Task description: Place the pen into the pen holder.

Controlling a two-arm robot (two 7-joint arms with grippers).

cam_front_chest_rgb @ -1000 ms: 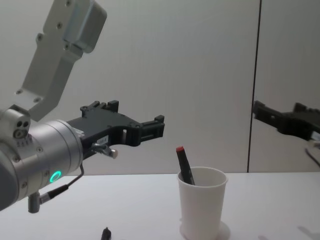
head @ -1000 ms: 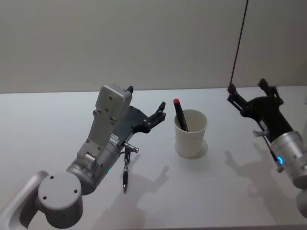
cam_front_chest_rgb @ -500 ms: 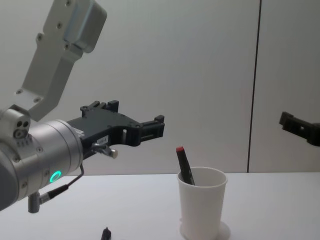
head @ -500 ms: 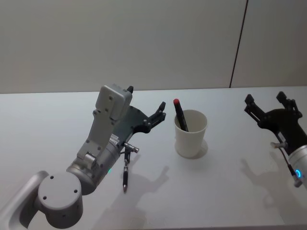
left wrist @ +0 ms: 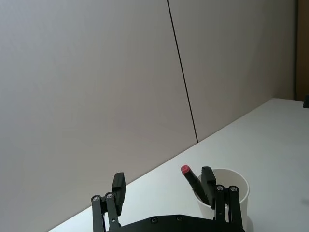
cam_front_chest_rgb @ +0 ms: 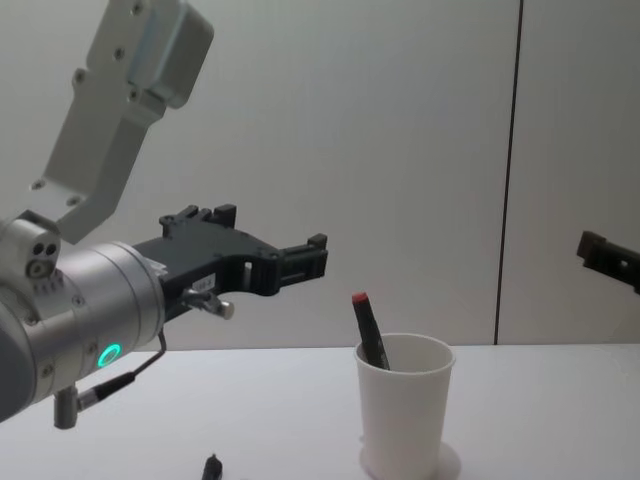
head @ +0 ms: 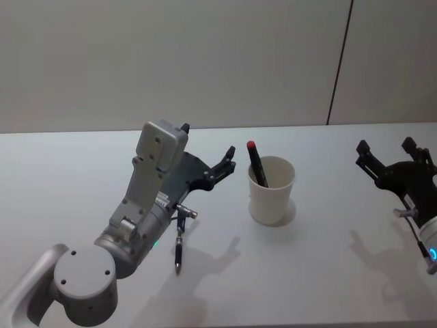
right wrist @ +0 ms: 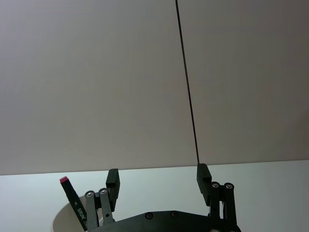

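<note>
Pen (head: 257, 164) status: the red-capped pen stands inside the pen holder (head: 272, 198), a white paper cup. It leans against the left side of the rim, and its cap end stands clear above the rim.

Step in hand, by judgement: insertion and release are complete, since neither gripper holds anything. The next move calls for keeping both arms clear of the pen holder, so that the protruding pen is not struck and the light holder is not tipped.

Nearer than the pen holder and to its left, a dark slender object (head: 179, 249) lies on the table (head: 68, 171). Whether it is a second pen cannot be told; if so, a further pick would be needed.

Above that object, the left arm (head: 136, 219) rises from the near left, forearm directed toward the pen holder. The left gripper (head: 227, 162) hangs just left of the pen holder without touching it, fingers spread and empty.

Well to the right of the pen holder, the right gripper (head: 386, 147) is held above the table, fingers spread and empty.
</note>
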